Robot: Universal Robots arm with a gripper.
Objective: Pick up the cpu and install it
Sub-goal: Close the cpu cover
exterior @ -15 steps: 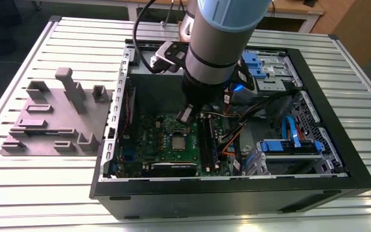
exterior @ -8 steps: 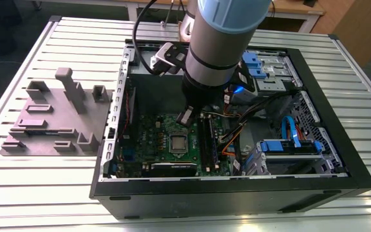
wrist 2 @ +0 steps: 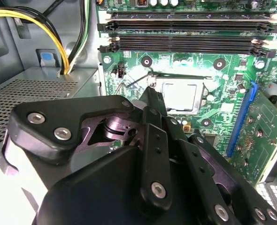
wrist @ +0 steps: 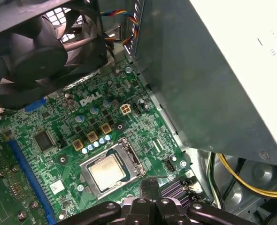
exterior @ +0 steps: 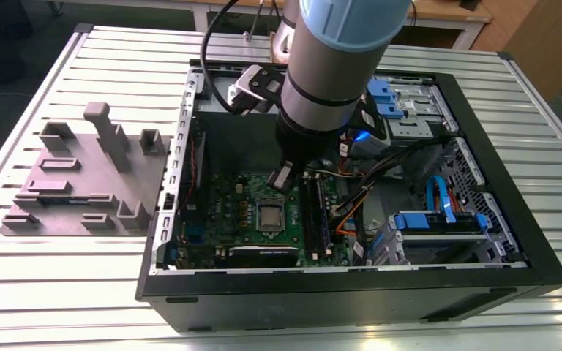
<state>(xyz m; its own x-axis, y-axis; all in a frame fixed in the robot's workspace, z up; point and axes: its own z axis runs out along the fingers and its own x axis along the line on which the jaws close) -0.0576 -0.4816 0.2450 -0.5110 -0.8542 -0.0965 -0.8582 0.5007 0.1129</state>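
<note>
The cpu [exterior: 270, 216] lies flat in the square socket in the middle of the green motherboard [exterior: 227, 212], inside the open computer case. Its silvery top also shows in both wrist views [wrist 2: 180, 96] [wrist: 108, 171]. My gripper [exterior: 283, 179] hangs just above the board, a little beside the socket and towards the memory slots. Its fingers are shut together with nothing between them, and their tips [wrist 2: 151, 91] [wrist: 150, 183] point down next to the socket's edge without touching the chip.
A grey power supply [wrist: 213, 70] and yellow cables [wrist 2: 35, 23] crowd one side of the socket, and a black fan [wrist: 30, 51] sits on another side. Black memory slots [wrist 2: 185, 28] run nearby. Blue drive brackets [exterior: 437, 219] lie on the exterior view's right. A grey parts fixture [exterior: 85, 183] stands outside the case.
</note>
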